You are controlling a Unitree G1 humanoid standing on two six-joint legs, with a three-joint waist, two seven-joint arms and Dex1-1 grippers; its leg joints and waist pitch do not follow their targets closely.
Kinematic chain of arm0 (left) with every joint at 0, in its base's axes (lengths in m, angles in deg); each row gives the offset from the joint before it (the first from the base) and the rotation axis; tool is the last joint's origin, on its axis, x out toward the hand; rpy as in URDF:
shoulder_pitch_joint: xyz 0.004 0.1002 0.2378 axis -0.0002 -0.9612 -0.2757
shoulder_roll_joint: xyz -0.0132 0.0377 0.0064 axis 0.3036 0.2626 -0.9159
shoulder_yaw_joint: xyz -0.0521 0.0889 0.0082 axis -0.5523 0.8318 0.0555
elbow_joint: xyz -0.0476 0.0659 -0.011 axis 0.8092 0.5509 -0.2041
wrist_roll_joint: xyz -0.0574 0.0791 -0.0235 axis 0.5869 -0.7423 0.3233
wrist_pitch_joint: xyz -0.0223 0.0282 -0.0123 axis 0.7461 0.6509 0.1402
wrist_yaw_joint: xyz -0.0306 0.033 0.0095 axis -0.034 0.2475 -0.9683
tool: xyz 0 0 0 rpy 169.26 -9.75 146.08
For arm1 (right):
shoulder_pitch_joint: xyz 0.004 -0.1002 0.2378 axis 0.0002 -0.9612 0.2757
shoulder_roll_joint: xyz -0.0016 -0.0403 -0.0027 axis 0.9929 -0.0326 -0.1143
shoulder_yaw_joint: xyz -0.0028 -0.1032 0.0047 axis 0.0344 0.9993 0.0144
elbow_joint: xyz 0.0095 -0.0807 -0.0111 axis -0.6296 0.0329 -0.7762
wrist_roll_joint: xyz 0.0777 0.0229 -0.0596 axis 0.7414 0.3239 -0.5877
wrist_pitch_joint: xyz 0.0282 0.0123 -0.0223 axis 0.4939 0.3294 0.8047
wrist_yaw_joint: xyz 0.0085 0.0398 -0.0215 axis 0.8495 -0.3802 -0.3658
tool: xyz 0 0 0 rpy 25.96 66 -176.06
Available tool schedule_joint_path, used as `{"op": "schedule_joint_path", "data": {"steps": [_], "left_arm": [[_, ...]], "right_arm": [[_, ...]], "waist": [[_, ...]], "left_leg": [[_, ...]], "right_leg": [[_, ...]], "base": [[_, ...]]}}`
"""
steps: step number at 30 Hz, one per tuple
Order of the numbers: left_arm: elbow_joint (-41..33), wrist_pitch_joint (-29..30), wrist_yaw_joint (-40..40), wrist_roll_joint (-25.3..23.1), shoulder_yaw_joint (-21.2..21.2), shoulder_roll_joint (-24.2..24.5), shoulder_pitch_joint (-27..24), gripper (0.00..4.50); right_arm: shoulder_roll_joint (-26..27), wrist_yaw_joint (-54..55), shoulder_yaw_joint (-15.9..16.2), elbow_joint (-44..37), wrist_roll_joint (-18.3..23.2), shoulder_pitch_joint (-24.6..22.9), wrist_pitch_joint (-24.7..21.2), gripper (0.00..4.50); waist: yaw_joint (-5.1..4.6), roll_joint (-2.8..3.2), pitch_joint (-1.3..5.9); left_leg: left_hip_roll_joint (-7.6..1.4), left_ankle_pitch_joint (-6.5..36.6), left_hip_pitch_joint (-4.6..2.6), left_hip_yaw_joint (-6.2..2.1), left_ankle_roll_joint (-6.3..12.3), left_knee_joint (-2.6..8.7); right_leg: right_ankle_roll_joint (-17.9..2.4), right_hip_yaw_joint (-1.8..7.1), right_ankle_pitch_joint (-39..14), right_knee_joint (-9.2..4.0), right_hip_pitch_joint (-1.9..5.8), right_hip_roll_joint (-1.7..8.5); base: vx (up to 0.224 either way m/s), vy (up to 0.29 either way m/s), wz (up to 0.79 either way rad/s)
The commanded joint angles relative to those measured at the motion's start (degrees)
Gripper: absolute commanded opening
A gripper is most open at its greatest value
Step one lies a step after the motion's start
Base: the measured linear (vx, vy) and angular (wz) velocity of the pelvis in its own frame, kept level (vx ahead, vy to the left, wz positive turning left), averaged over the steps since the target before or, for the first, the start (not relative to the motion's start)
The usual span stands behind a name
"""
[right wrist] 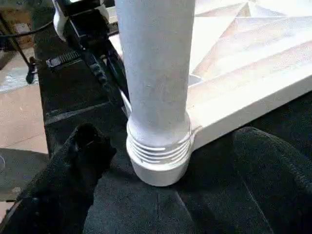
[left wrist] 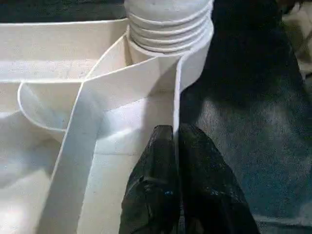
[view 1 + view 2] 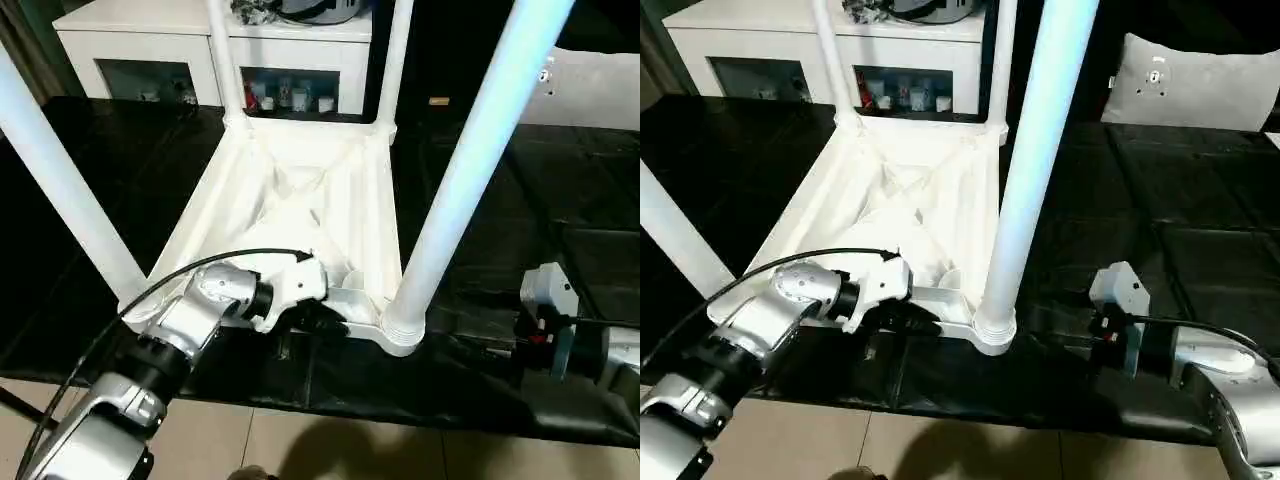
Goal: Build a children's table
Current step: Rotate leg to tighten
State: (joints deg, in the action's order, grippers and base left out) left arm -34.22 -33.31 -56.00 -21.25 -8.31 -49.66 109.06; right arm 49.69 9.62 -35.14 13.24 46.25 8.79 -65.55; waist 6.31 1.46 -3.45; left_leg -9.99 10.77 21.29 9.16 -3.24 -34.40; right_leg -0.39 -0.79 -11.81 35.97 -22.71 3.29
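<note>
Legs (image 3: 470, 160) run out of frame; left pincer (image 2: 175, 141) pinches tabletop (image 2: 146, 87) rim, right pincer (image 1: 165, 161) wide.

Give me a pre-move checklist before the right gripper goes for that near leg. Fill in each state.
1. Left gripper shut on the tabletop's near rim: ok.
2. Right gripper open, off to the right of the near right leg, not touching: ok.
3. All four legs standing in their corner sockets: ok.
4. Near right leg screwed fully home: not ok, threads show above the socket.
5. Tabletop flat on the black mat: ok.
</note>
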Motion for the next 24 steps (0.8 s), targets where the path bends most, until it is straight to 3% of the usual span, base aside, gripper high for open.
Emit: {"op": "schedule_joint_path", "data": {"steps": [1, 4, 9, 10, 14, 15, 19, 20, 24], "left_arm": [[2.9, 0.1, 2.0, -3.8, 0.6, 1.8, 0.4, 0.04], [3.6, -0.5, 1.6, -4.2, 0.6, 1.7, 1.0, 0.04], [4.4, 0.3, 2.2, -2.5, -1.2, 0.4, 1.5, 0.04], [5.4, 0.6, 1.9, -1.8, -1.6, 0.0, 1.9, 0.46], [7.6, 0.3, 1.3, -1.4, -2.0, -0.4, 2.4, 0.75], [7.6, 0.3, 1.3, -1.4, -2.0, -0.4, 2.4, 0.75], [9.1, 1.8, -1.1, 0.5, -3.2, -1.1, 3.1, 0.75], [9.5, 1.6, -1.3, 0.5, -3.2, -1.2, 3.3, 0.43], [11.0, 0.8, -1.6, 0.5, -3.4, -1.3, 3.8, 0.18]], "right_arm": [[-0.4, -1.2, 0.6, 0.8, -0.8, 1.1, 1.1, 4.50], [-0.1, -1.9, 1.5, 3.2, -1.7, 2.7, 2.2, 4.50], [0.4, -2.3, 2.4, 6.0, -2.4, 4.4, 3.4, 4.50], [0.7, -2.6, 2.9, 7.4, -2.5, 5.2, 4.0, 4.50], [2.7, -3.9, 4.5, 14.5, -4.2, 8.1, 7.5, 4.50], [2.7, -3.9, 4.5, 14.5, -4.2, 8.1, 7.5, 4.50], [4.1, -6.9, 5.0, 27.9, -6.1, 12.4, 14.2, 4.50], [4.3, -7.5, 5.0, 31.0, -6.5, 13.5, 15.7, 4.50], [4.9, -8.7, 5.1, 36.6, -7.1, 15.6, 18.7, 4.50]], "waist": [[0.42, -1.19, 3.40], [0.42, -1.26, 3.31], [0.33, -1.28, 3.43], [0.38, -1.13, 3.43], [0.13, -0.98, 3.50], [0.19, -1.03, 3.53], [0.20, -1.08, 3.63], [0.17, -1.08, 3.69], [0.38, -1.13, 3.77]], "left_leg": [[-2.44, 11.1, -0.30, -0.59, 2.77, 4.03], [-2.56, 12.4, -0.47, -0.65, 2.10, 4.19], [-2.49, 11.9, -0.49, -0.56, 2.15, 4.12], [-2.49, 12.0, -0.53, -0.51, 2.25, 4.08], [-2.40, 13.2, -0.50, -0.54, 1.98, 4.09], [-2.50, 13.3, -0.63, -0.51, 1.85, 4.12], [-2.41, 12.9, -0.57, -0.28, 2.18, 3.89], [-2.34, 12.1, -0.52, -0.24, 2.38, 3.88], [-2.37, 10.5, -0.35, -0.07, 3.47, 3.68]], "right_leg": [[-10.5, 1.72, -14.2, -5.32, 2.70, 4.52], [-9.9, 1.79, -18.4, -5.60, 2.60, 4.74], [-10.5, 1.76, -16.9, -5.49, 2.62, 4.64], [-10.7, 1.75, -16.8, -5.48, 2.50, 4.60], [-11.3, 1.56, -17.7, -5.59, 2.49, 4.69], [-11.3, 1.61, -17.7, -5.64, 2.41, 4.66], [-13.0, 1.48, -15.6, -5.40, 2.44, 4.72], [-13.2, 1.45, -14.4, -5.34, 2.59, 4.54], [-14.1, 1.41, -10.8, -5.01, 2.82, 4.44]], "base": [[0.000, 0.000, 0.00], [0.000, 0.000, 0.00], [0.000, 0.000, 0.00], [0.000, 0.000, 0.00], [0.000, 0.000, 0.00], [0.000, 0.000, 0.00], [0.000, 0.000, 0.00], [0.000, 0.000, 0.00], [0.000, 0.000, 0.00]]}}
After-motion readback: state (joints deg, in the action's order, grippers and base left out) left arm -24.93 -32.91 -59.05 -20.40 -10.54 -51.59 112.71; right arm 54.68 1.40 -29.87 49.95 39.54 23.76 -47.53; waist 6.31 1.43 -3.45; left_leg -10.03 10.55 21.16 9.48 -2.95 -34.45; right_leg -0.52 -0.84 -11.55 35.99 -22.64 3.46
